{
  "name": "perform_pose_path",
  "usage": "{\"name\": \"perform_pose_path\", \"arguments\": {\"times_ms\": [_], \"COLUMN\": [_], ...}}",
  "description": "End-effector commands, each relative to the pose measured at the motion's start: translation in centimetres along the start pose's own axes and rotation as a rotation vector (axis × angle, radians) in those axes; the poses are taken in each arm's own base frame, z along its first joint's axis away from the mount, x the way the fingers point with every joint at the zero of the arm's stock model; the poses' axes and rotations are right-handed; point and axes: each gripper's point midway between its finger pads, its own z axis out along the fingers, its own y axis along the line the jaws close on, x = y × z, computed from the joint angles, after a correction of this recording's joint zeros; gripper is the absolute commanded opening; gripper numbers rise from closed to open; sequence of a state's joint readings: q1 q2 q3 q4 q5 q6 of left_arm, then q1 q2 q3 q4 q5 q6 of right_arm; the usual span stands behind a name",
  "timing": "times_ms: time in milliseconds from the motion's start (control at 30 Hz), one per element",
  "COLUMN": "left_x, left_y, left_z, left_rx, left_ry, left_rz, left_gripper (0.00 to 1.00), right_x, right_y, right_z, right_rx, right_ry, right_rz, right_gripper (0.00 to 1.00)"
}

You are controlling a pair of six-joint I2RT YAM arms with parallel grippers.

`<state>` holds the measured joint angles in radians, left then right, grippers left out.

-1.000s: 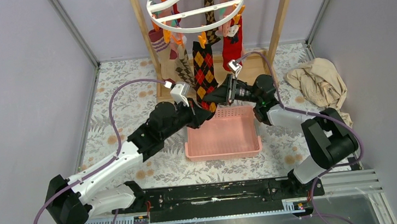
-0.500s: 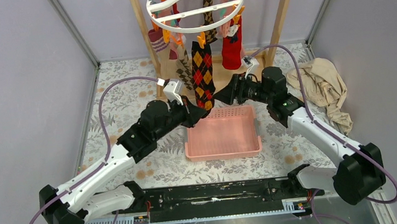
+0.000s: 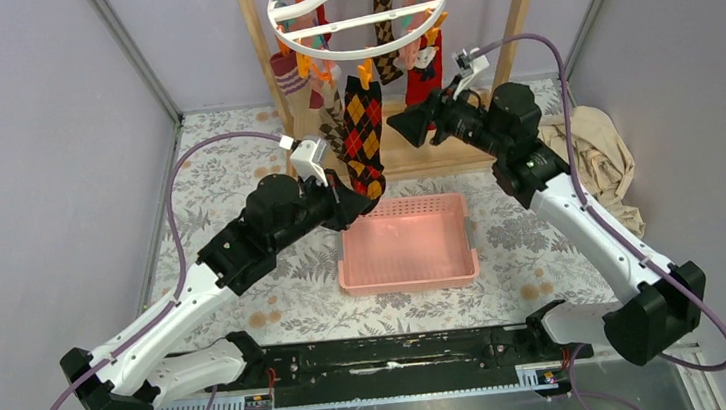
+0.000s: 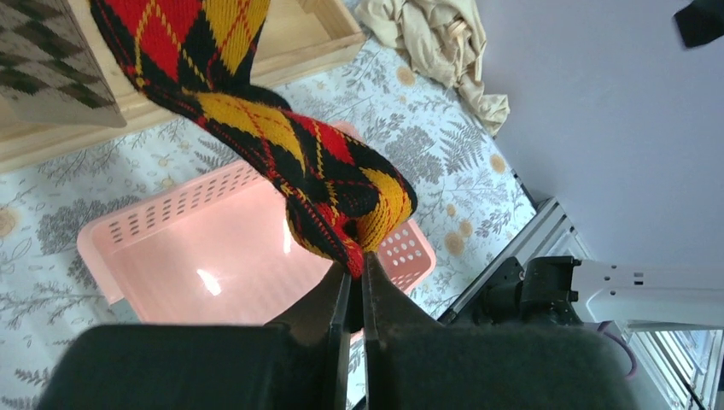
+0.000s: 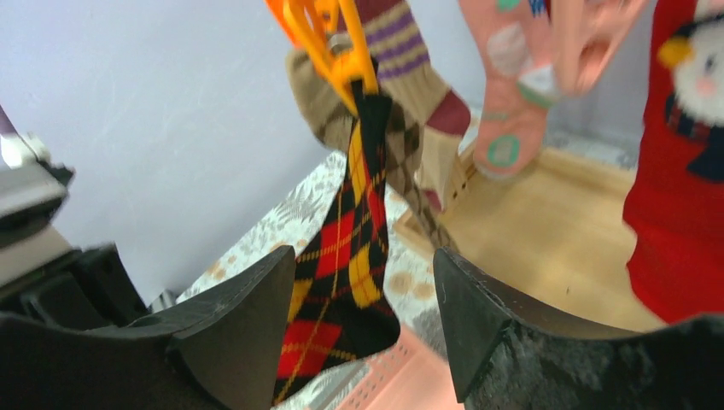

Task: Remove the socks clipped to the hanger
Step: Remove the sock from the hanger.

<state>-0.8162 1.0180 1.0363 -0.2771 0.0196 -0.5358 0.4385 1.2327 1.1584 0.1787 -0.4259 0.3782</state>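
Note:
The round white hanger (image 3: 357, 5) hangs from a wooden frame, with several socks clipped under it. A black, red and yellow argyle sock (image 3: 363, 130) hangs from an orange clip (image 5: 341, 51). My left gripper (image 4: 357, 260) is shut on this sock's toe (image 4: 341, 205), holding it slanted above the pink basket. My right gripper (image 5: 363, 254) is open and raised level with the sock's upper half, just to its right, jaws apart and touching nothing. A red sock (image 5: 683, 171), a pink patched sock (image 5: 512, 85) and a brown checked sock (image 3: 336, 127) stay clipped.
A pink basket (image 3: 407, 283) sits below the hanger. The wooden frame posts (image 3: 512, 20) stand on either side of the hanger, on a wooden base (image 5: 546, 222). A crumpled beige cloth (image 3: 585, 153) lies at the right by the wall.
My right gripper has risen from the sock's lower part to beside the upper sock, its jaws wider apart. My left gripper has risen a little, still pinching the toe.

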Motion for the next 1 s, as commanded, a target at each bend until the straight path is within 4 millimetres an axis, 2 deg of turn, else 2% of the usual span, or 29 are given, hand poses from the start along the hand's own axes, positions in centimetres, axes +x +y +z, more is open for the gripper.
{"name": "perform_pose_path", "arguments": {"times_ms": [0, 133, 367, 733, 967], "left_x": [-0.5, -0.6, -1.0, -1.1, -0.9], "left_y": [0.1, -0.1, -0.6, -0.5, -0.4], "left_z": [-0.5, -0.4, -0.3, 0.2, 0.2], "left_rx": [-0.010, 0.000, 0.017, 0.011, 0.008], "left_ry": [0.007, 0.010, 0.015, 0.027, 0.031], "left_rz": [0.009, 0.009, 0.010, 0.018, 0.018], "left_gripper": [0.09, 0.10, 0.10, 0.10, 0.10], "right_x": [-5.5, -7.1, -8.1, -9.2, -9.4], "right_y": [1.0, 0.8, 0.4, 2.8, 3.0], "right_z": [1.6, 2.8, 4.6, 6.4, 7.5], "right_rx": [-0.015, -0.001, 0.002, -0.052, -0.032], "right_ry": [-0.141, -0.169, -0.186, -0.202, -0.203], "right_rz": [-0.110, -0.144, -0.182, -0.228, -0.242], "right_gripper": [0.67, 0.67, 0.67, 0.67, 0.67]}}
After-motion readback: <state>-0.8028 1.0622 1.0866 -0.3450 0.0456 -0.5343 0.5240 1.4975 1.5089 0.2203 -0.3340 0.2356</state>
